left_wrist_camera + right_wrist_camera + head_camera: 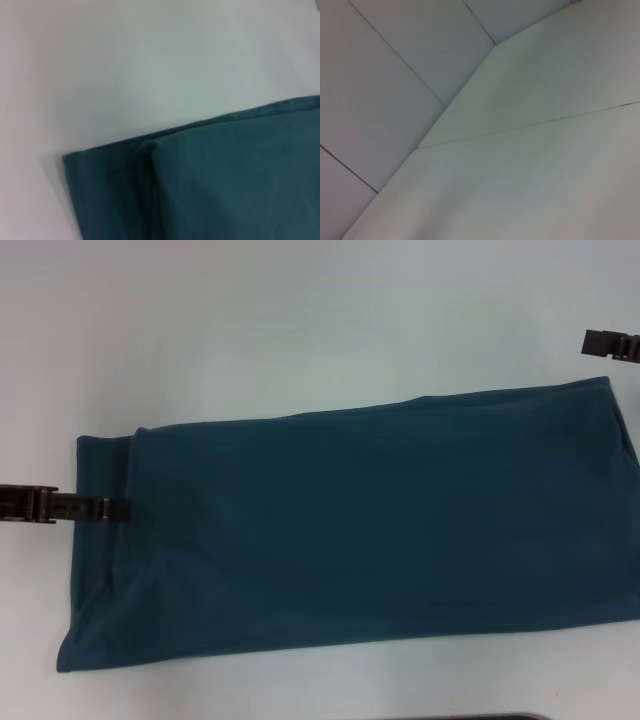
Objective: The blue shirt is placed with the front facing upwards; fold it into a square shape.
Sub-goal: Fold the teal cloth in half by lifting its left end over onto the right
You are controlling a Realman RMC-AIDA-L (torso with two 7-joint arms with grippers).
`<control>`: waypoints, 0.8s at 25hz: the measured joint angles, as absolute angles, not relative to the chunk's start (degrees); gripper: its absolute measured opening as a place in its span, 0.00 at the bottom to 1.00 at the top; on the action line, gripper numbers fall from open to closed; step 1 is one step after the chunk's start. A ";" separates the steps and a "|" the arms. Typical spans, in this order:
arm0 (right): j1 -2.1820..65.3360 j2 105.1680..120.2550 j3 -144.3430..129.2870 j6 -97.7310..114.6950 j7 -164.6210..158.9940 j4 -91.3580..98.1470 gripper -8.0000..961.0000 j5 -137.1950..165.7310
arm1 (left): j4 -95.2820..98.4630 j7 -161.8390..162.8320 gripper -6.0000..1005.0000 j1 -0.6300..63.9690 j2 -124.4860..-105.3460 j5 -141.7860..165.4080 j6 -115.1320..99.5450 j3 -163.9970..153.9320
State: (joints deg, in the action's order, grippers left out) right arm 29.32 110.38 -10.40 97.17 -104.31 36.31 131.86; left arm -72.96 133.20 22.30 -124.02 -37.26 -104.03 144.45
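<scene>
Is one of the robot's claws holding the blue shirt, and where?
The left claw reaches onto the blue shirt at its left end, over the folded edge, but whether it grips cannot be told. The right claw holds nothing.

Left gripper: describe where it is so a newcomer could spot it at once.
On the white table lies the blue shirt, folded into a long band. The left gripper is the thin black bar reaching onto its left end; the right gripper sits clear of the cloth.
</scene>
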 joint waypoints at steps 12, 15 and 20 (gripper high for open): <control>29.74 110.07 -10.37 97.19 -104.33 36.56 0.75 130.38 | -71.77 134.10 0.90 21.57 -124.08 -32.63 -99.70 142.84; 30.00 110.06 -10.19 97.20 -104.33 36.65 0.75 130.25 | -72.19 134.65 0.90 21.58 -123.98 -32.08 -100.34 141.27; 30.47 109.94 -10.03 97.20 -104.32 36.74 0.75 130.14 | -72.83 135.77 0.90 22.10 -123.92 -30.90 -103.38 139.88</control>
State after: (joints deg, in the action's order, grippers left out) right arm 30.47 109.94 -10.03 97.20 -104.32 36.74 130.14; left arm -72.83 135.77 22.10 -123.92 -30.90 -103.38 139.88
